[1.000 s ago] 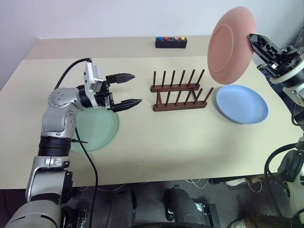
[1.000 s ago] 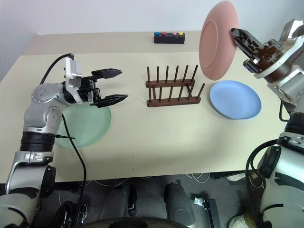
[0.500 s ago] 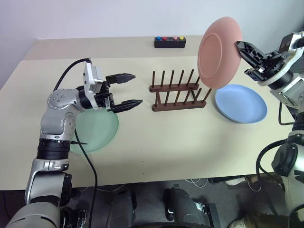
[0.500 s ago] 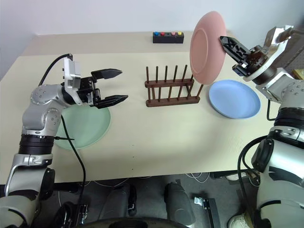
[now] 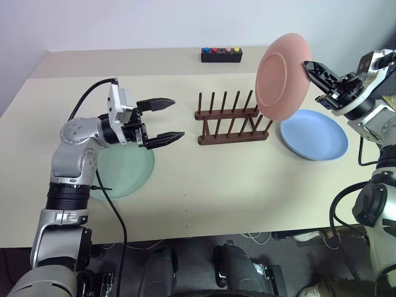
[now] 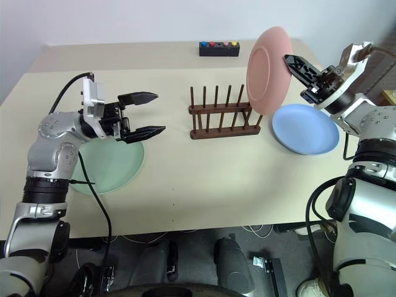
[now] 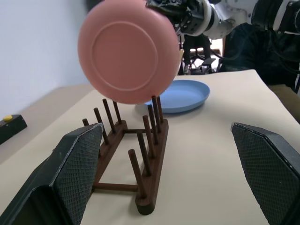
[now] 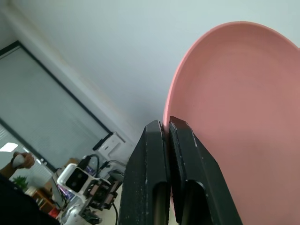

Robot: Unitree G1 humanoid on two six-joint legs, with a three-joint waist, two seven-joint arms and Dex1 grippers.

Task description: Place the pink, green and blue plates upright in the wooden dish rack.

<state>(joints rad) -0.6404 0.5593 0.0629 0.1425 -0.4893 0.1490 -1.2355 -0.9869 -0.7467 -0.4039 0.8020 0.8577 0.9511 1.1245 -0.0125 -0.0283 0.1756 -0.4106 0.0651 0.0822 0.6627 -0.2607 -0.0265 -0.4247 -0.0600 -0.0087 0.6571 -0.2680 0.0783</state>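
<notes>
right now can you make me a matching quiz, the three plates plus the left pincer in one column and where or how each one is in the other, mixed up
Things:
1. pink plate
2. green plate
3. blue plate
4. left pincer

States:
A. flat on the table, right of the wooden dish rack
B. open, holding nothing
C. held on edge above the rack's right end by the right pincer
D. flat on the table under the left arm

Pairs: 1-C, 2-D, 3-A, 4-B

Dark wooden dish rack (image 5: 232, 120); smooth matt pink plate (image 5: 281, 77).
</notes>
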